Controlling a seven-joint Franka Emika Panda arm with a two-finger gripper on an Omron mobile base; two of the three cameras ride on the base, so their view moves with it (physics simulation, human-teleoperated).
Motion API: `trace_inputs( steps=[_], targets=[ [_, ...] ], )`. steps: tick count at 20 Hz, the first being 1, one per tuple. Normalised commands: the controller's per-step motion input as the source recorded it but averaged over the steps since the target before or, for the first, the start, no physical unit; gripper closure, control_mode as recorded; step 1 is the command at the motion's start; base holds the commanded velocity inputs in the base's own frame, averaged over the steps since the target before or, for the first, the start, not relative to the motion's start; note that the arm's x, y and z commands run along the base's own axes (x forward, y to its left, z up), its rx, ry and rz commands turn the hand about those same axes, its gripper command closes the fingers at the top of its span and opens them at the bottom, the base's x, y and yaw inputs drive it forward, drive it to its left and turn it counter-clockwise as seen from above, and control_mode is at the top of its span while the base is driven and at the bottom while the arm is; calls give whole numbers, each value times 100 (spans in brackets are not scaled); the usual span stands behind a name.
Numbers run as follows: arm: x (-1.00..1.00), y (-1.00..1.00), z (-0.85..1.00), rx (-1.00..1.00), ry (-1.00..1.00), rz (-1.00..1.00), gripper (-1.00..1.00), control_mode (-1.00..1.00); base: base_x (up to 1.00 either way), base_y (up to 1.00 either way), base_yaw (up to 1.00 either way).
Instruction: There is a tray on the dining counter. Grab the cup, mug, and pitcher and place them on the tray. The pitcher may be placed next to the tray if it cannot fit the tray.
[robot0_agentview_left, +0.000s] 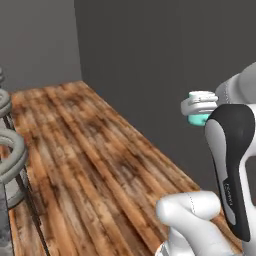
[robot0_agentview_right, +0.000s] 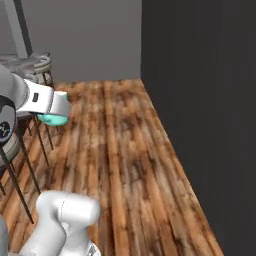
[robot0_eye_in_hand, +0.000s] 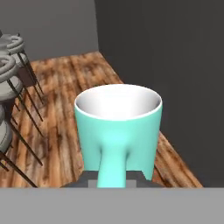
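In the left base view, the white arm is rising from the lower right and filling that side. Past its dark-panelled link, the mug (robot0_agentview_left: 200, 119) is showing as a sliver of teal with a white rim, hanging in the air in front of the dark wall (robot0_agentview_left: 165, 65). A grey ringed part of the hand is wrapping around it, so the claw's fingertips are hidden here. Below, the wooden plank floor (robot0_agentview_left: 90, 160) is stretching away, and the grey ringed stools (robot0_agentview_left: 10, 150) on thin dark legs are standing along the left edge.

In the right base view, the arm is reaching in from the left. The mug (robot0_agentview_right: 53, 119) is peeking out as a teal curve just under the white end of the hand, well above the floor (robot0_agentview_right: 130, 150). The stools (robot0_agentview_right: 30, 65) are standing behind and beneath the arm at the left, and the dark wall (robot0_agentview_right: 200, 100) is closing off the right side.

In the hand view, the mug (robot0_eye_in_hand: 118, 131) is sitting upright and close, its white inside facing up and its handle pointing straight toward the camera. The claw (robot0_eye_in_hand: 111, 177) is nearly closed and pinching that handle at the bottom, with the dark finger pads (robot0_eye_in_hand: 136, 176) just showing on either side of it. Floor, stools (robot0_eye_in_hand: 11, 65) and wall are lying beyond.
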Motion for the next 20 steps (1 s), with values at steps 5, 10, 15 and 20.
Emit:
trace_inputs(
  steps=[5,10,15,20],
  targets=[
    [0,0,0,0,0,0,100,100,100,-32,82],
    [0,0,0,0,0,0,100,100,99,-34,83],
    [0,0,0,0,0,0,100,100,88,-38,86],
    [0,0,0,0,0,0,100,100,88,-46,87]
  ],
)
